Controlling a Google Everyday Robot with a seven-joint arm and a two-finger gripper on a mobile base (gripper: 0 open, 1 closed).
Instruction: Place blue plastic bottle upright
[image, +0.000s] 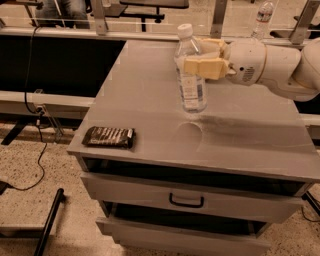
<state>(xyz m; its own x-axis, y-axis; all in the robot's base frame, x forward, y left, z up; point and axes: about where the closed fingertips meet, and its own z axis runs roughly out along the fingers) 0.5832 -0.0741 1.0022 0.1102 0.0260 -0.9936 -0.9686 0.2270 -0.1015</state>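
Gripper (199, 56), on a white arm (270, 62) extending from the right edge, is clamped around the upper body of the blue plastic bottle (192, 91), which stands nearly upright, cap up, over the grey cabinet top (145, 100); a dark wrapped bar (109, 136) lies near its front-left corner

Grey cabinet top (145, 95): flat, dull shine, two drawers (150, 192) under front edge. Gripper claw (194, 59) hangs over far middle part of top, closed around upper part of bottle (191, 85). Bottle about upright below gripper claw; base very close to top, touching or not, cannot tell. Pale reflection on top just in front of bottle. Dark snack bar (109, 137) lies flat at near corner, well apart from gripper claw, lower left of it, long side along front edge.
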